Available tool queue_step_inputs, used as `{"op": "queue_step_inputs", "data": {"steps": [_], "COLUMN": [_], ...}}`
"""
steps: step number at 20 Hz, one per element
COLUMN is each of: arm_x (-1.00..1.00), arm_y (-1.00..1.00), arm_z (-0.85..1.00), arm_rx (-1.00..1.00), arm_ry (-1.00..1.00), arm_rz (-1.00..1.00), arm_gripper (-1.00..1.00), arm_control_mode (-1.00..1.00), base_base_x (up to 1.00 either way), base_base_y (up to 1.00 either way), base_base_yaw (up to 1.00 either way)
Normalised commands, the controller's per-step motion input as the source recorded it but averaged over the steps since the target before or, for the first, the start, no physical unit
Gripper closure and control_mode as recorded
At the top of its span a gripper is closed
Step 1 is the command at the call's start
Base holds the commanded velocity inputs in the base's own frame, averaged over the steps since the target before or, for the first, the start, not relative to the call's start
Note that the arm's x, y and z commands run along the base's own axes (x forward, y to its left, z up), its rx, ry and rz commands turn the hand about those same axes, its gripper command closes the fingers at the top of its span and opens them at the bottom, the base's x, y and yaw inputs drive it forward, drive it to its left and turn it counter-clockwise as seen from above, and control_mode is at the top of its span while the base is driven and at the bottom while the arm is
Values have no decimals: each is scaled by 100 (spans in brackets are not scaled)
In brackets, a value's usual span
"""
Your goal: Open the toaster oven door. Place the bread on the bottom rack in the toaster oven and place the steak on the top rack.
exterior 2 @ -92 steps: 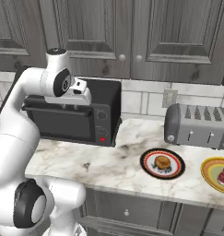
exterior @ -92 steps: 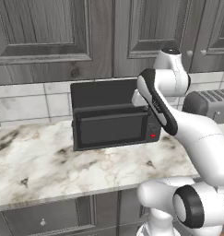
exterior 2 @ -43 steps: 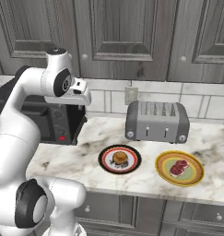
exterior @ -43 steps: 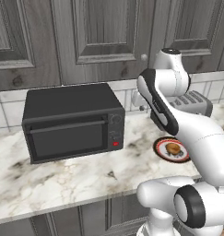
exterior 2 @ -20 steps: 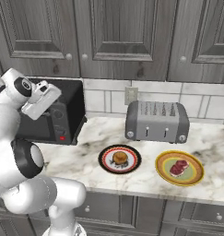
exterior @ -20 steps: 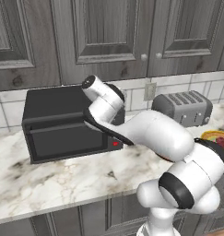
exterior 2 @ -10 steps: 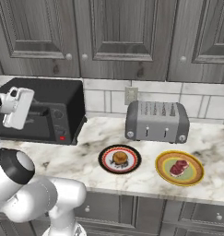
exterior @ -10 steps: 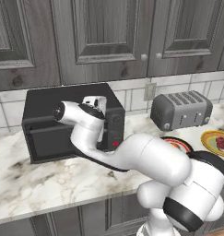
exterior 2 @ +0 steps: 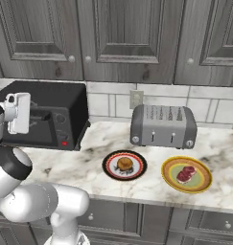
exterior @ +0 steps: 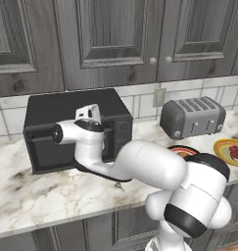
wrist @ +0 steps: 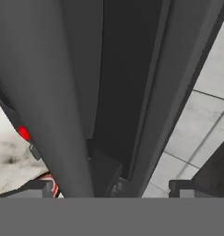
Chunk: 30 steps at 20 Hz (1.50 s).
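The black toaster oven (exterior: 76, 105) (exterior 2: 51, 103) stands on the counter with its dark glass door (exterior: 57, 149) (exterior 2: 34, 129) shut, so both racks are hidden. My white hand (exterior: 89, 113) (exterior 2: 19, 112) hovers at the door's upper edge. In the hand view my gripper (wrist: 112, 188) is open, and the grey bar handle (wrist: 49, 92) looms close, running down toward the gap near one fingertip (wrist: 42, 186). The bread (exterior 2: 124, 163) sits on a red-rimmed plate (exterior 2: 110, 171). The steak (exterior 2: 186, 173) (exterior: 235, 149) lies on a yellow plate (exterior 2: 202, 184).
A silver slot toaster (exterior: 191, 117) (exterior 2: 162, 125) stands by the tiled wall, right of the oven. The oven's red light (exterior 2: 64, 142) (wrist: 23, 132) glows on its control panel. Dark cabinets hang above, and the marble counter (exterior 2: 84, 158) has bare room before the oven.
The base drove sideways earlier, bringing the toaster and plates into view. In the last second the arm swung left across the oven's front, and the jaws spread wider.
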Motion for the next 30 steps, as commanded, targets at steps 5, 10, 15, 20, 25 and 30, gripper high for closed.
{"op": "queue_step_inputs", "data": {"steps": [5, 10, 15, 20, 25, 30], "arm_x": [0, -1, -31, -55, -92, -100], "arm_y": [0, 0, 1, 0, 16, 21], "arm_z": [-48, -95, -100, -100, -61, -45], "arm_rx": [-1, 3, 1, -3, -7, 0], "arm_ry": [-5, -4, -1, 24, 77, 85], "arm_rz": [0, 0, 0, -2, 1, 2], "arm_gripper": [-100, 100, 100, 100, 100, 100], "arm_control_mode": [-100, -100, -100, -100, -100, -100], "base_base_x": [0, 0, 0, 0, 0, 0], "base_base_y": [0, 0, 0, 0, 0, 0], "base_base_yaw": [0, 0, 0, 0, 0, 0]}}
